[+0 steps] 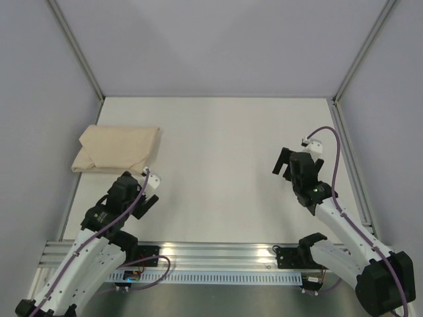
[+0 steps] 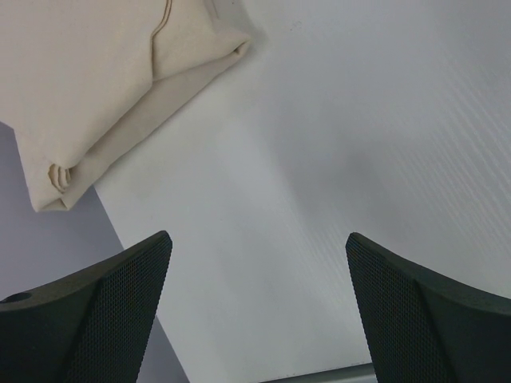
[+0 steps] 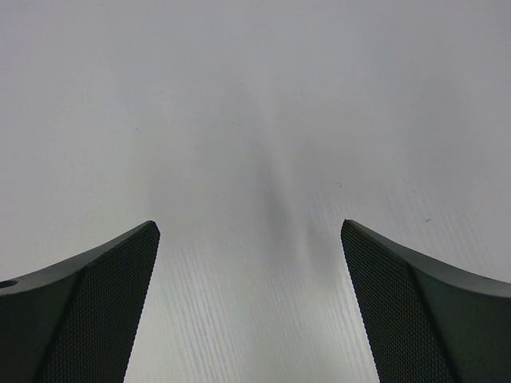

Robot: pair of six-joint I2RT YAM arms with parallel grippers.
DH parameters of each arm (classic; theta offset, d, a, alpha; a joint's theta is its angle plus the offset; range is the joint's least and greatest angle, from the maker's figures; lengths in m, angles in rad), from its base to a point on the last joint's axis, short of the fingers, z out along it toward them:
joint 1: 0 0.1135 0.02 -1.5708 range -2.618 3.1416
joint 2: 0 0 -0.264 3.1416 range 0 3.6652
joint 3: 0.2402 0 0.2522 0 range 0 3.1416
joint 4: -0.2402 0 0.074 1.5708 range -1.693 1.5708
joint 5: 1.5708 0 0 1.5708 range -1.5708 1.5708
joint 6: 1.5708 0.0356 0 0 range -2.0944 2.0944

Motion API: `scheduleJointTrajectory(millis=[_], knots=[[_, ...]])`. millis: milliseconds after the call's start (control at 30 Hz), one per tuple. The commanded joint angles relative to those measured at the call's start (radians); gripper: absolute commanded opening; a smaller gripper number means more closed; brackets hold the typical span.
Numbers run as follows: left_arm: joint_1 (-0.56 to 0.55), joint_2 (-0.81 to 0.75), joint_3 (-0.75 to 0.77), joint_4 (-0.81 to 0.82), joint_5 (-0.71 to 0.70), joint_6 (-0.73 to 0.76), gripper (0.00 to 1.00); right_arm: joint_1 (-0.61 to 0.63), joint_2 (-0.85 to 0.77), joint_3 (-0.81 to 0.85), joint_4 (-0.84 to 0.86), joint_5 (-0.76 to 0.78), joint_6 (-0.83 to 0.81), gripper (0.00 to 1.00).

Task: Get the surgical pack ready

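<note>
The surgical pack [image 1: 119,150] lies as a folded beige cloth bundle at the table's left edge, against the left wall. Whatever is inside the folds is hidden. My left gripper [image 1: 137,191] hovers just near and right of the bundle, open and holding nothing. In the left wrist view the bundle [image 2: 96,80] fills the upper left, beyond my left gripper [image 2: 259,239], with bare table between the two. My right gripper [image 1: 286,166] is over the right half of the table, far from the bundle. In the right wrist view my right gripper [image 3: 249,225] stands open over bare white surface.
The white table [image 1: 225,132] is enclosed by grey walls at the left [image 1: 39,132], back and right. A metal rail [image 1: 211,254] runs along the near edge between the arm bases. The left wall [image 2: 48,247] shows close beside my left finger.
</note>
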Motion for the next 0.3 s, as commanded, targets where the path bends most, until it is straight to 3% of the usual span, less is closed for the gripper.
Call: scheduleJointTrajectory(millis=[0,267], knots=[[0.0,0.01,-0.006,0.029,-0.007,-0.02,1.0,-0.001,-0.001,0.002,0.034,0.046,0.015,1.0],[0.0,0.018,-0.007,0.029,-0.008,-0.023,1.0,-0.001,-0.045,-0.056,0.124,0.047,0.015,1.0]])
